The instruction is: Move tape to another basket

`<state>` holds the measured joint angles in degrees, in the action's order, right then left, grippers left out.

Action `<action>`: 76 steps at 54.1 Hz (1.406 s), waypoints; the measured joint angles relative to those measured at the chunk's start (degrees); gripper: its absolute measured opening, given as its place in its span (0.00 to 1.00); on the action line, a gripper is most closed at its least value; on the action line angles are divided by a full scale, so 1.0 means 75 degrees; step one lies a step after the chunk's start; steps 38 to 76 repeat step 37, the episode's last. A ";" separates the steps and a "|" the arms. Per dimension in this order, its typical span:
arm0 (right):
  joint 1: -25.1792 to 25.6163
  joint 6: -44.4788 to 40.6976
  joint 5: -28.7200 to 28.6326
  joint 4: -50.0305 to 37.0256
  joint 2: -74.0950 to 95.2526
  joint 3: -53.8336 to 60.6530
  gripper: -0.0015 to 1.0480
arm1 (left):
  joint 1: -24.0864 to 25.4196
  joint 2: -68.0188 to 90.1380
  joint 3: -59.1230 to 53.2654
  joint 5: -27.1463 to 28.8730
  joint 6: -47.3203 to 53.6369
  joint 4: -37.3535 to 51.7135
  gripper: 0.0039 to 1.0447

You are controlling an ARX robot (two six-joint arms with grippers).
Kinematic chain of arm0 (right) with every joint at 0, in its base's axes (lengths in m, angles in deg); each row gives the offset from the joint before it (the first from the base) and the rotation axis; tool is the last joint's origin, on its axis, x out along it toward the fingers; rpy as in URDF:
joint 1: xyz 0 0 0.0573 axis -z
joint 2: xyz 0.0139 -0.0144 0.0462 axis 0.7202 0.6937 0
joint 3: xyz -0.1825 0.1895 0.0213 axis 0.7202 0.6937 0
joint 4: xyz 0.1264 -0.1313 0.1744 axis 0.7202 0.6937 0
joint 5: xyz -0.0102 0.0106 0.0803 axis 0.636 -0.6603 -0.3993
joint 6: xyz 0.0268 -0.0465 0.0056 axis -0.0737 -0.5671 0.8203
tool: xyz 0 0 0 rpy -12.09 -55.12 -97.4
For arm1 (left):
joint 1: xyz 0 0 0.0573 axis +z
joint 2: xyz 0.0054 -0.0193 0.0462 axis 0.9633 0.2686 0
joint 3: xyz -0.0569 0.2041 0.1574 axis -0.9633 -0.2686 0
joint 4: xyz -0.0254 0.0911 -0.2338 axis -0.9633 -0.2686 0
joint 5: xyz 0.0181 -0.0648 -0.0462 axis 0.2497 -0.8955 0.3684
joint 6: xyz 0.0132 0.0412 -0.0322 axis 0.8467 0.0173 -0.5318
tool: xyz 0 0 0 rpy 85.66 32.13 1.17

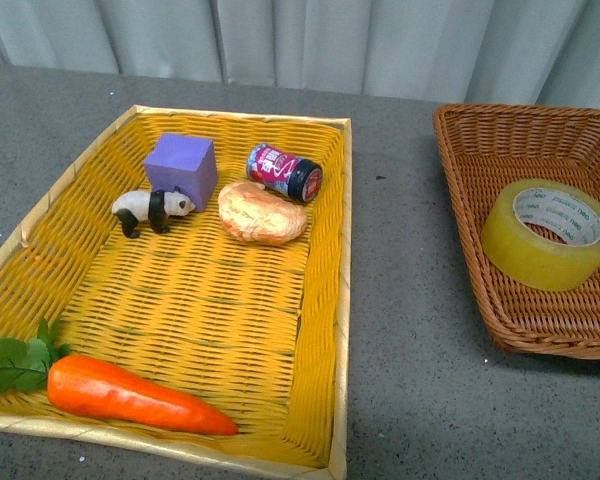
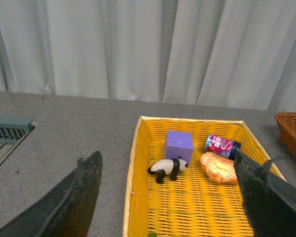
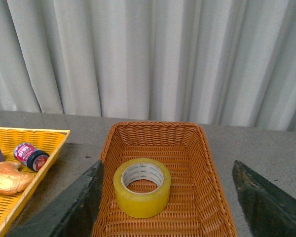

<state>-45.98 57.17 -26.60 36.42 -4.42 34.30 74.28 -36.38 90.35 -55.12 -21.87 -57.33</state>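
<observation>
The tape [image 1: 532, 252], a wide yellowish roll with a white printed core, lies flat in the brown wicker basket [image 1: 500, 115] at the right. In the right wrist view the tape [image 3: 140, 202] sits towards the near left of the basket [image 3: 153, 124]. My right gripper [image 3: 170, 207] hangs open and empty above the basket, its fingers [image 3: 84, 202] standing outside the basket's two long sides. My left gripper [image 2: 170, 207] is open and empty above the yellow woven basket [image 2: 187, 202]. Neither gripper shows in the front view.
The yellow basket [image 1: 180, 300] at the left holds a purple cube [image 1: 180, 165], a toy panda [image 1: 150, 210], a small can [image 1: 285, 172], a bread roll [image 1: 263, 213] and a carrot [image 1: 130, 393]. A grey grate [image 2: 7, 128] lies far left. White curtains hang behind the grey table.
</observation>
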 joint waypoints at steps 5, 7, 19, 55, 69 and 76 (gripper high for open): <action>0.0000 0.0000 0.0000 0.0000 0.0000 0.0000 0.89 | 0.0000 0.0000 0.0000 0.0000 0.0000 0.0000 0.91; 0.0000 0.0009 0.0000 0.0000 0.0000 0.0000 0.93 | 0.0000 0.0000 0.0000 0.0000 0.0012 0.0000 0.96; 0.0000 0.0006 0.0000 0.0000 0.0000 0.0000 0.91 | 0.0000 0.0000 0.0000 0.0000 0.0017 0.0000 0.94; 0.0000 0.0006 0.0000 0.0000 0.0000 0.0000 0.91 | 0.0000 0.0000 0.0000 0.0000 0.0017 0.0000 0.94; 0.0000 0.0006 0.0000 0.0000 0.0000 0.0000 0.91 | 0.0000 0.0000 0.0000 0.0000 0.0017 0.0000 0.94; 0.0000 0.0006 0.0000 0.0000 0.0000 0.0000 0.91 | 0.0000 0.0000 0.0000 0.0000 0.0017 0.0000 0.94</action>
